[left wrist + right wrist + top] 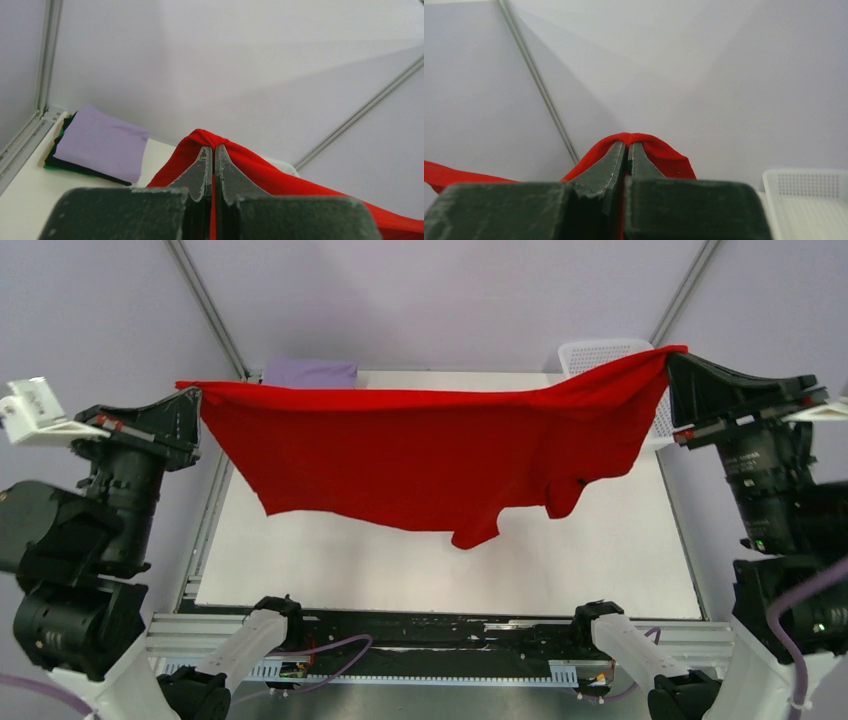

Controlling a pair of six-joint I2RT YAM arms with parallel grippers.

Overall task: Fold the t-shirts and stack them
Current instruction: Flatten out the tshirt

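The red t-shirt [420, 455] hangs stretched wide in the air above the white table [620, 560], held at two corners. My left gripper [198, 392] is shut on its left corner; the red cloth [280, 175] bunches over the tips in the left wrist view. My right gripper [672, 358] is shut on its right corner, with red cloth [664, 155] over the tips in the right wrist view. A sleeve dangles at the lower right of the shirt. The folded lavender t-shirt [310, 371] lies at the back left on a dark green/black one [70, 167]; the lavender one also shows in the left wrist view [102, 142].
A white plastic mesh basket [600, 352] stands at the back right, partly behind the red shirt, and shows in the right wrist view [809, 200]. Metal frame rails run along the table's sides. Lavender walls close the back.
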